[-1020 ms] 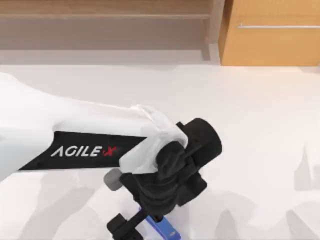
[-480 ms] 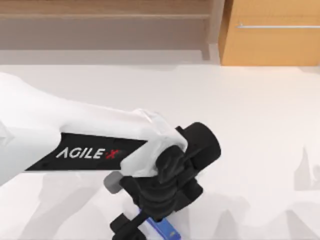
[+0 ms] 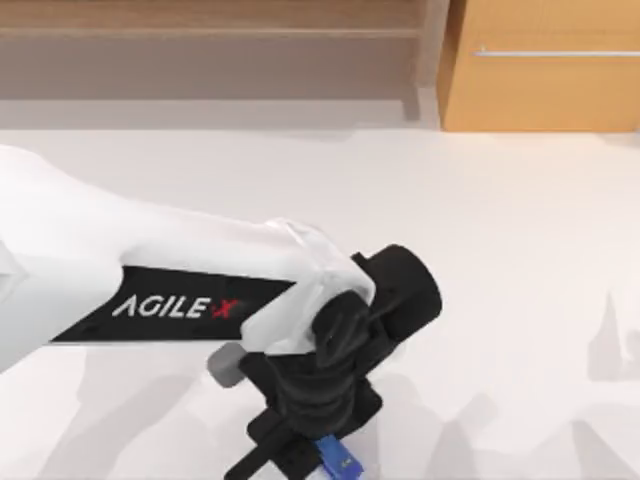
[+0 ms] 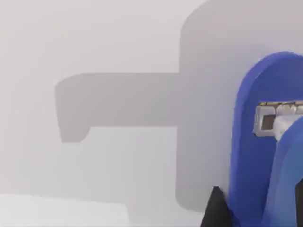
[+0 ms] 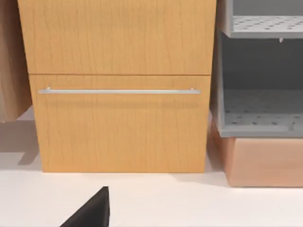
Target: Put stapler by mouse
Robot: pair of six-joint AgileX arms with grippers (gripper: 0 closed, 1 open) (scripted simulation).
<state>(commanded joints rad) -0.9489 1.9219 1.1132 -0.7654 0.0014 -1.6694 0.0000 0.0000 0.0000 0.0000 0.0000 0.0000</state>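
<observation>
The blue stapler [image 3: 340, 460] lies at the table's front edge, mostly hidden under my left arm. In the left wrist view the stapler [image 4: 265, 142] shows its rounded end and a metal strip, close up. My left gripper [image 3: 305, 455] points down over it, shut on the stapler, with a black fingertip [image 4: 215, 213] against its side. A small grey rounded thing [image 3: 225, 366] peeks out from under the left arm; I cannot tell whether it is the mouse. My right gripper [image 5: 90, 210] is parked away from the work, facing a cabinet.
A wooden drawer cabinet [image 3: 540, 65] stands at the back right, its drawer front [image 5: 118, 90] fitted with a metal handle. Grey shelves [image 5: 260, 94] stand beside it. A low wooden shelf [image 3: 210, 50] runs along the back left. The white table [image 3: 520, 250] stretches to the right.
The left gripper's fingers, spread wide earlier, have drawn in onto the stapler. More of the stapler is now covered by the gripper. The arm itself has barely shifted.
</observation>
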